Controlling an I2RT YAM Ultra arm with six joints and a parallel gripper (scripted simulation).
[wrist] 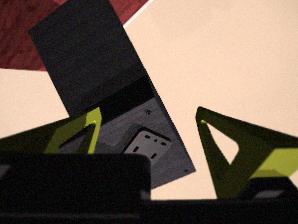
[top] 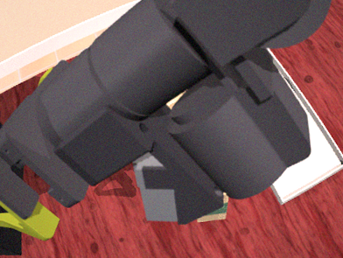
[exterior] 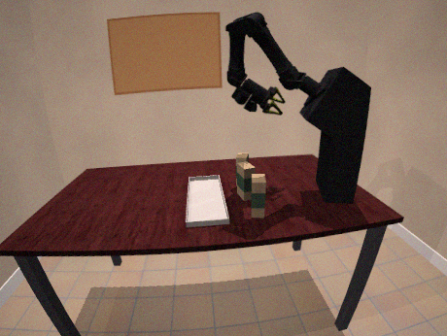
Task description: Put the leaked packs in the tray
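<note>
Three tan coffee packs with green bands stand upright in a close row on the dark red table: the near pack (exterior: pixel 257 195), the middle pack (exterior: pixel 245 181) and the far pack (exterior: pixel 242 161). The white tray (exterior: pixel 206 200) lies flat just left of them. My gripper (exterior: pixel 274 102) hangs high above the table, far over the packs, with its yellow-green fingers wide open and empty. In the wrist view the open fingers frame only the arm's dark base. In the top view the arm hides the packs almost fully; a corner of one pack (top: pixel 214 214) shows.
The arm's tall black base (exterior: pixel 340 141) stands on the table's right rear part, right of the packs. The tray's right edge (top: pixel 320 151) shows past the arm in the top view.
</note>
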